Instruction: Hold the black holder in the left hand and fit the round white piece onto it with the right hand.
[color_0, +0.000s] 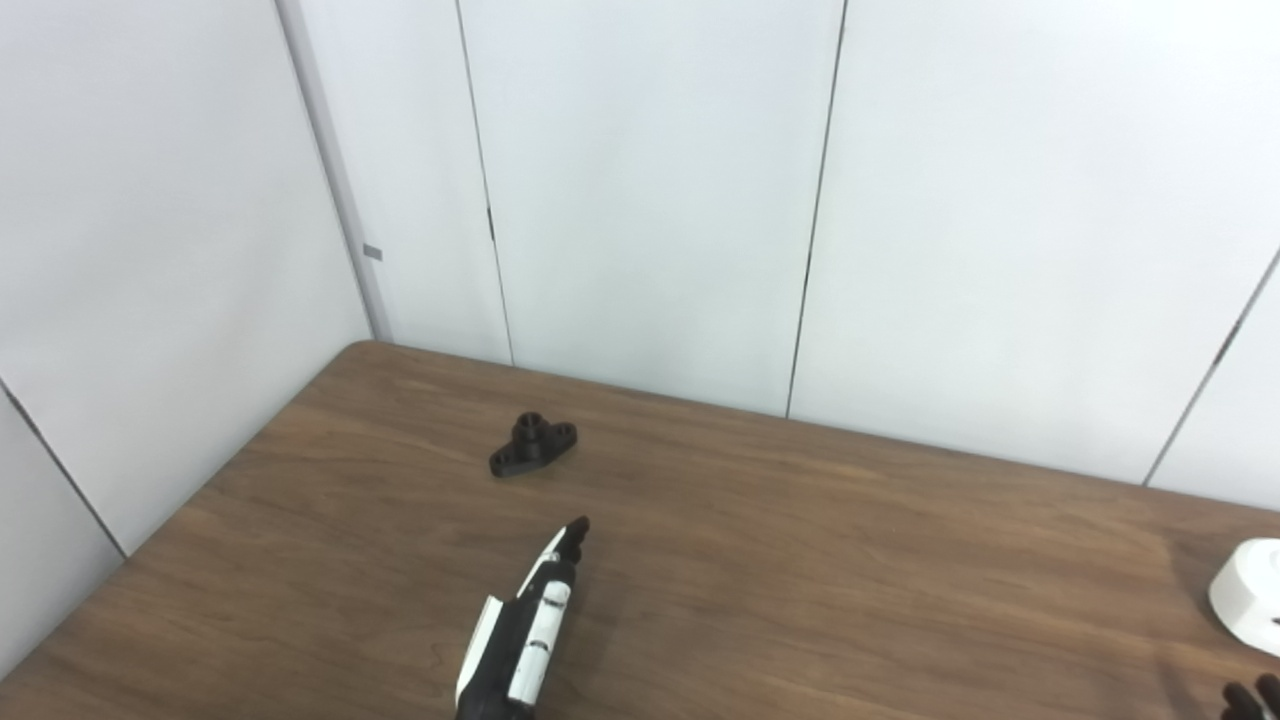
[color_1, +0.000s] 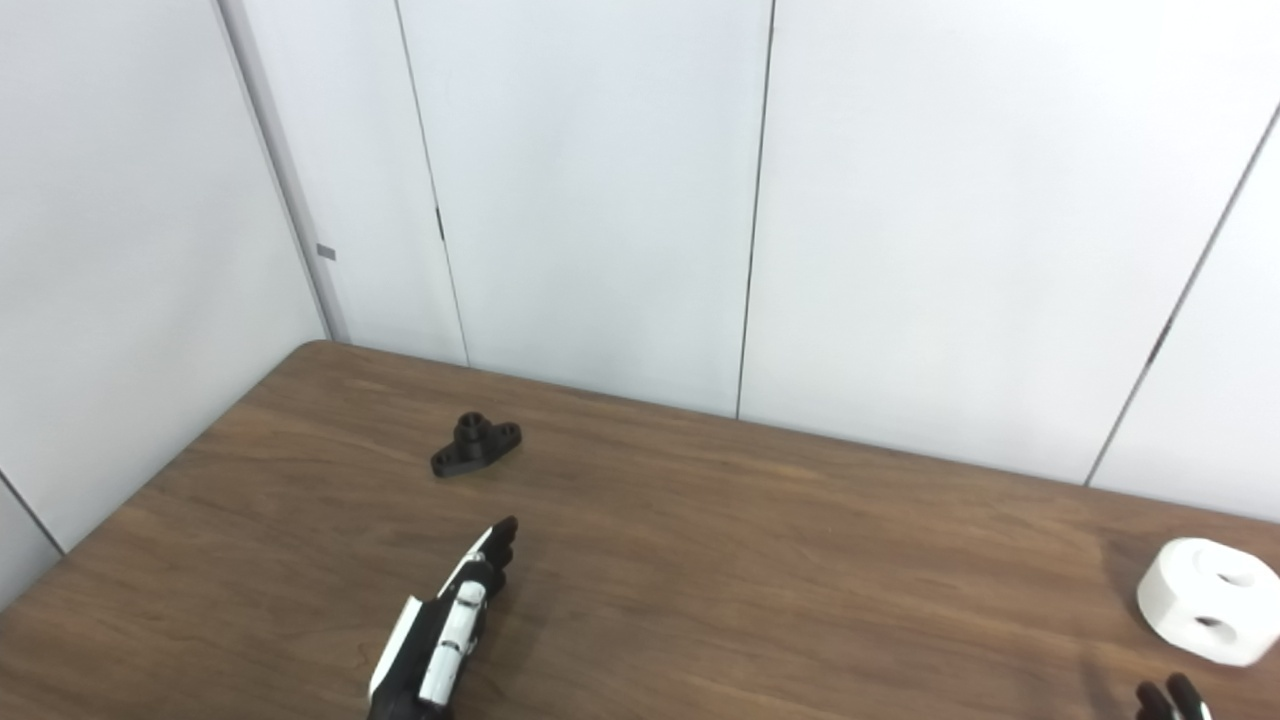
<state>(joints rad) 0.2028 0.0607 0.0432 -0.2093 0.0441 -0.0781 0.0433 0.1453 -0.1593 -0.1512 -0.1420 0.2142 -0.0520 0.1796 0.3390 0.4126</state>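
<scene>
So, left to right:
wall: pale grey-white flat panels (color_0: 640, 180) behind the table, split by thin dark vertical seams; small grey tag on the left corner strip.
table: brown wood-grain tabletop (color_0: 800, 560), matte, streaky grain running along its length; far-left corner rounded.
black holder: small matte black piece (color_0: 533, 444), flat oblong base with a hole at each end and a short round hollow boss standing in the middle; sits flat on the tabletop near the far-left corner, close to the far edge; nothing touches it.
left hand: white and black hard-shell hand (color_0: 530, 625) coming in from the bottom edge, glossy white plates over black, dark fingertips pointing toward the black holder; fingers look stretched out and together, holding nothing; well apart from the holder, nearer the front edge; whether the hand touches the wood cannot be told.
round white piece: thick white puck (color_1: 1207, 599), smooth matte plastic, round wall, flat top with two round holes; lies flat near the right edge of the tabletop, cut off by the frame in the left eye view.
right hand: only black fingertips (color_1: 1172, 700) show at the bottom-right corner, just in front of the white piece, not touching it; spread or closed cannot be told.
</scene>
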